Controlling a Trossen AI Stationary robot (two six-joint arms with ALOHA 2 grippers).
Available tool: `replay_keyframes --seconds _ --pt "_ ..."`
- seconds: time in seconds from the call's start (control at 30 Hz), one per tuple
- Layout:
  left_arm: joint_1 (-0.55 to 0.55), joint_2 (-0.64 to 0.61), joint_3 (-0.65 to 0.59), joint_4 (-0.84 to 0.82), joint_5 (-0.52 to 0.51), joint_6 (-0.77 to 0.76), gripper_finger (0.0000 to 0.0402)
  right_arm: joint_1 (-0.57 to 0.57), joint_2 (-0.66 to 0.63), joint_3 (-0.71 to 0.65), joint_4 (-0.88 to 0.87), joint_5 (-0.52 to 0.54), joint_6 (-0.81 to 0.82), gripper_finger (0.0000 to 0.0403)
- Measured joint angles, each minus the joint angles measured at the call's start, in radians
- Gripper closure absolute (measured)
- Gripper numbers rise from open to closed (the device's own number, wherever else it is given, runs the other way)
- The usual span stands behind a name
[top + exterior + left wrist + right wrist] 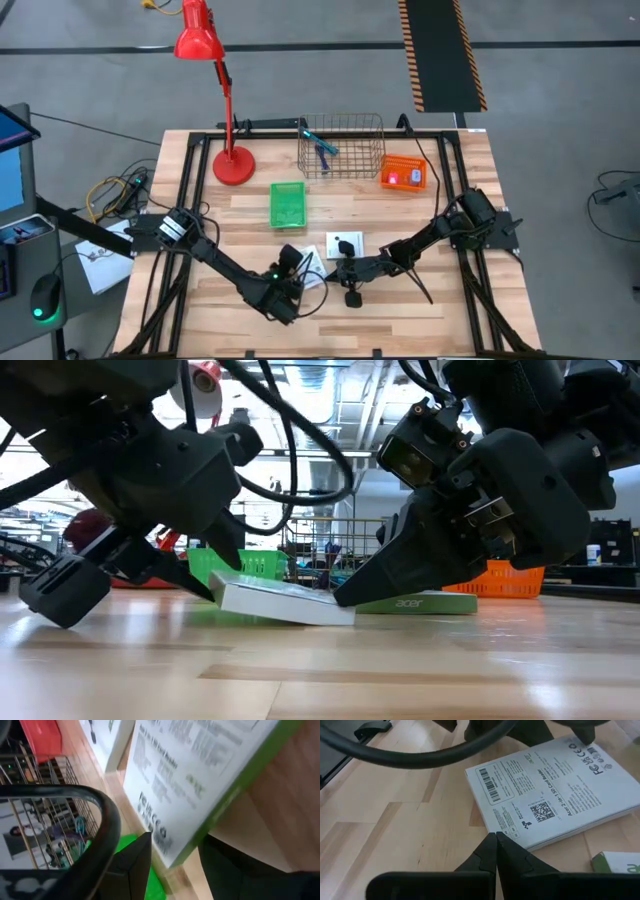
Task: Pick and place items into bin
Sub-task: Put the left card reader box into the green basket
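Down at the front of the wooden table (pixel 460 300), both arms crowd one white card-reader box (pixel 283 601) with a green edge. The left gripper (pixel 292 287) has its fingers partly open on either side of the box's near corner; the low view shows that end tilted up off the table, the far end down. The right gripper (pixel 496 851) has its jaws pressed tight together, gripping nothing, with its tip right at the box's edge by the printed barcode label. Just past them lies a second white box (pixel 344 244), flat on the table. Farther back sits a green basket (pixel 288 204), and off to the right an orange basket (pixel 404 174). Between them at the far edge stands the wire bin (pixel 342 145), a teal stick-like tool (pixel 320 143) lying inside it. At the far left stands a red desk lamp (pixel 210 60).
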Motion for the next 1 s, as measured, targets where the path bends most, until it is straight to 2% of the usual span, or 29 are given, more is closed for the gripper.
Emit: replay_keyframes --seconds 0.2,0.4,0.5,0.7,1.0 --pt "0.0 0.0 0.0 0.074 0.0 0.091 0.0246 0.0 0.0 -0.001 0.001 -0.001 0.0 0.0403" --pt "0.002 -0.001 0.0 0.098 0.017 0.091 0.0251 0.0 0.0 -0.001 0.002 0.0 0.0 0.0403" --pt "0.002 -0.001 0.0 0.102 0.021 0.089 0.0277 0.0 0.0 -0.002 0.004 0.001 0.001 0.0403" --pt "-0.021 -0.002 -0.001 0.105 0.004 0.09 0.0364 0.004 0.0 -0.005 0.015 0.002 0.006 0.0403" --pt "-0.057 0.0 0.0 0.128 -0.015 0.043 0.0366 0.026 -0.035 -0.007 0.012 0.0 -0.031 0.0403"
